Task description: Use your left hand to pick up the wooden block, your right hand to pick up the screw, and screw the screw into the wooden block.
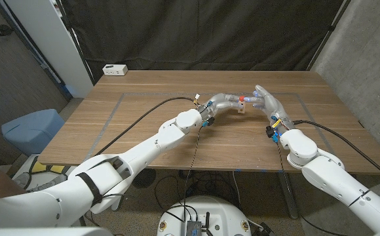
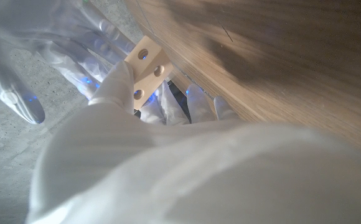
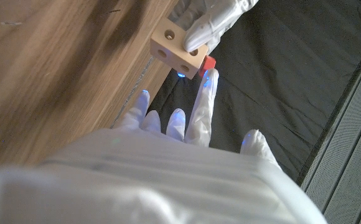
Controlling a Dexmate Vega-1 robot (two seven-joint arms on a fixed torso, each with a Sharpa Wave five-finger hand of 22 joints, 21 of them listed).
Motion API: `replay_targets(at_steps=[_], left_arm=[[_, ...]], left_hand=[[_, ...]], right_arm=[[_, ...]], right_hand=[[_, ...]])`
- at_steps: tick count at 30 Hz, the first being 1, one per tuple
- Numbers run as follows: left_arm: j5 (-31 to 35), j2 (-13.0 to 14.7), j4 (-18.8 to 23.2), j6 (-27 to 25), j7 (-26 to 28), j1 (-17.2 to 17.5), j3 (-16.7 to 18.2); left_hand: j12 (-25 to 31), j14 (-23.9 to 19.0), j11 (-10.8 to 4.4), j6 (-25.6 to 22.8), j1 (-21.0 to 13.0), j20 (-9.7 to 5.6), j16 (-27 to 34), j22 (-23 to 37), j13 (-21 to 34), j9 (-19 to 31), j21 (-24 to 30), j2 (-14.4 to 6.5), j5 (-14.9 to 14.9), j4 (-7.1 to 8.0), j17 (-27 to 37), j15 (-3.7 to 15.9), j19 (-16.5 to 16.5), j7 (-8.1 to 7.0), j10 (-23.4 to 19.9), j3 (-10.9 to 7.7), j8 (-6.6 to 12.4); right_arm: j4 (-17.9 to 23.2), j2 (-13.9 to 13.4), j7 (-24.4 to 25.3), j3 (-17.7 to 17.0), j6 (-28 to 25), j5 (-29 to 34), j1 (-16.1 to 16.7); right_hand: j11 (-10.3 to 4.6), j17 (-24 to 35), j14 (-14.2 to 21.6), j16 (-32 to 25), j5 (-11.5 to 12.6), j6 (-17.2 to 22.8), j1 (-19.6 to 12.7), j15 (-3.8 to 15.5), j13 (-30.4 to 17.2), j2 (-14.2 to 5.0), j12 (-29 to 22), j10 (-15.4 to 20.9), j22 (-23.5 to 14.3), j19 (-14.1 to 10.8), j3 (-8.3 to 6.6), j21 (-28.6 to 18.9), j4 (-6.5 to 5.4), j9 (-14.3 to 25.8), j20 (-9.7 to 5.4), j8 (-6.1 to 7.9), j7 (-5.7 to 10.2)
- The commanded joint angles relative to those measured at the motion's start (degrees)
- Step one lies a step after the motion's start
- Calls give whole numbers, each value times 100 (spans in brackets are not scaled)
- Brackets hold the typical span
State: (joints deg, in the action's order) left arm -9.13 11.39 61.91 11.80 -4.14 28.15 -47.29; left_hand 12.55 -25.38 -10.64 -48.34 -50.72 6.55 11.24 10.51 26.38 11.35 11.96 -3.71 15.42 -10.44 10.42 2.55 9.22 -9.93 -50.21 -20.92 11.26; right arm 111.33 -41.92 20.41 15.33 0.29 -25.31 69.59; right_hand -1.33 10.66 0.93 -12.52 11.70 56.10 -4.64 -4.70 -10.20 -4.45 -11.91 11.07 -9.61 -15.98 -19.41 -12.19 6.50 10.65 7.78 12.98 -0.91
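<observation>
A pale wooden block (image 1: 242, 109) with round holes is lifted over the middle of the table, and my left hand (image 1: 224, 101) grips it. In the left wrist view the thumb (image 2: 114, 84) presses on the block (image 2: 147, 70). The screw's red head (image 1: 241, 99) sticks out of the block's top. In the right wrist view the red head (image 3: 209, 62) sits against the block (image 3: 175, 51), and a fingertip of my right hand (image 3: 187, 127) touches it. My right hand (image 1: 266, 103) stands just right of the block with its fingers spread and grips nothing.
The wooden table (image 1: 144, 137) carries taped lines marking a rectangle. A white power strip (image 1: 115, 69) lies at its far left corner. A black curtain hangs behind. A blue bin (image 1: 31, 128) stands on the floor left of the table.
</observation>
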Motion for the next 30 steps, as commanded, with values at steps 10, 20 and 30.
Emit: replay_targets(at_steps=[10, 20, 30], left_arm=[[169, 114, 263, -85, 125, 67, -42], [185, 167, 402, -149, 166, 127, -29], [192, 212, 503, -184, 192, 175, -15]], left_hand=[[97, -60, -69, -361, -5, -24, 11, 31, 207, 4, 40, -87, 42, 146, 5, 118, 22, 230, -127, -177, 40], [101, -61, -69, -369, -3, -26, 10, 31, 208, 4, 40, -81, 42, 144, 3, 120, 22, 223, -137, -178, 43], [97, -68, -63, -372, 1, -21, 11, 31, 207, 4, 38, -81, 43, 146, 3, 126, 18, 232, -129, -181, 44]], right_arm=[[-15, 30, 78, -32, -79, 84, -4], [-81, 0, -103, -20, -25, 5, -46], [-182, -31, -341, 68, -40, -113, -181]], right_hand=[[97, 19, -55, 68, 9, -573, -84, -122, -24, 48, 117, -194, -11, -5, -48, 73, 7, 26, -45, -258, 64], [72, 37, -184, 121, -3, -956, -26, -165, -27, 87, 166, -411, -12, 33, -21, 115, -14, 33, -27, -318, 118], [7, 60, -449, 171, 1, -1526, 90, -241, -28, 126, 202, -810, -13, 370, 30, 199, -70, 33, 34, -328, 187]])
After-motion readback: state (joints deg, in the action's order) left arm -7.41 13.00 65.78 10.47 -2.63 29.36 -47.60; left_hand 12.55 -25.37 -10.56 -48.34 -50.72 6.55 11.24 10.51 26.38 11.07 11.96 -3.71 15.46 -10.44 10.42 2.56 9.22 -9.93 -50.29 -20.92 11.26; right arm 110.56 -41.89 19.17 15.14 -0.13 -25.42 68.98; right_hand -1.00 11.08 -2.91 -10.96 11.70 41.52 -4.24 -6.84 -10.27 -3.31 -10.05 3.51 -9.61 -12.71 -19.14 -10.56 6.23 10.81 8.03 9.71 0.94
